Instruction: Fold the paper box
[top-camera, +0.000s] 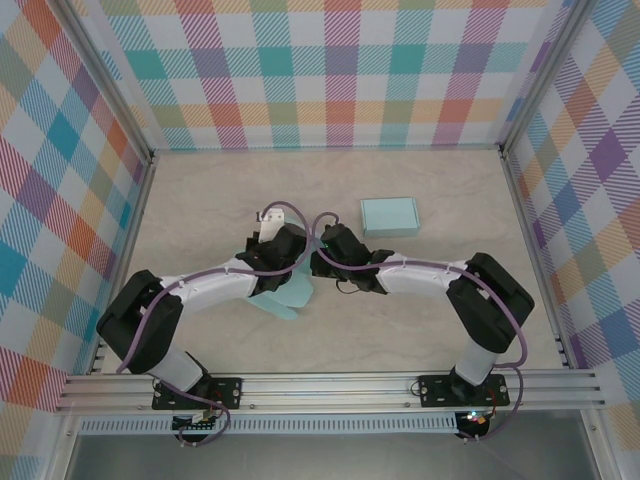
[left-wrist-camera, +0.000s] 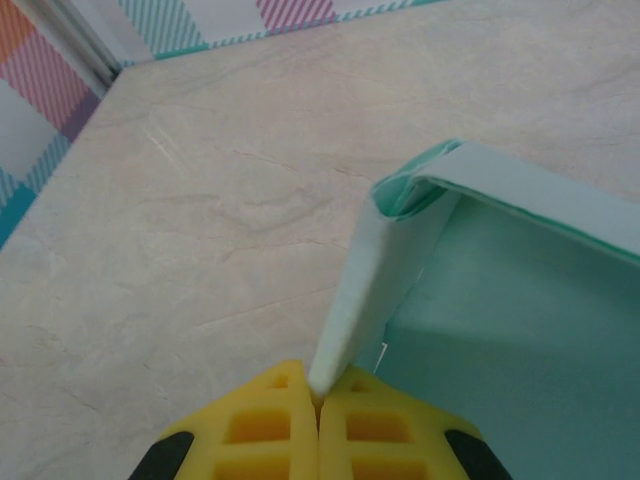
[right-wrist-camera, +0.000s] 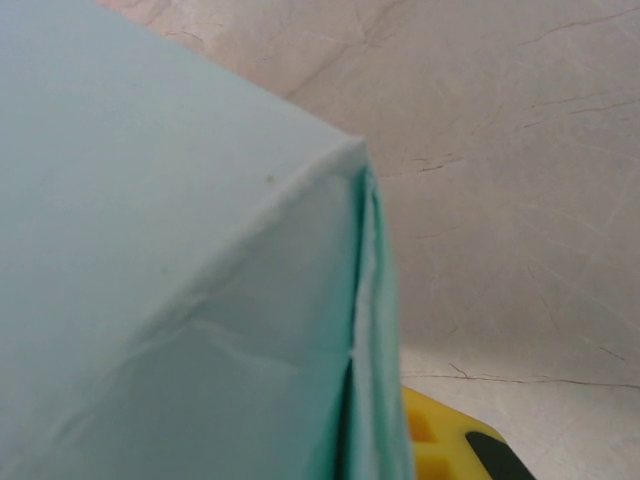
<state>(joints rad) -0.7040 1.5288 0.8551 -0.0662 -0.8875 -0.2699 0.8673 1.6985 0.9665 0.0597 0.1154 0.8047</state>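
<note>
Paper box (top-camera: 285, 297) sits part-folded at table (top-camera: 450, 320) centre: 1 flap pinched between closed left fingers (left-wrist-camera: 265, 425), a wall apparently clamped by narrow right fingers (right-wrist-camera: 440, 445); remaining folds outstanding.

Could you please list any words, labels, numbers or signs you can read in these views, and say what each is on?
None can be read: the mint paper box, the folded box and the checked walls carry no visible writing.
</note>
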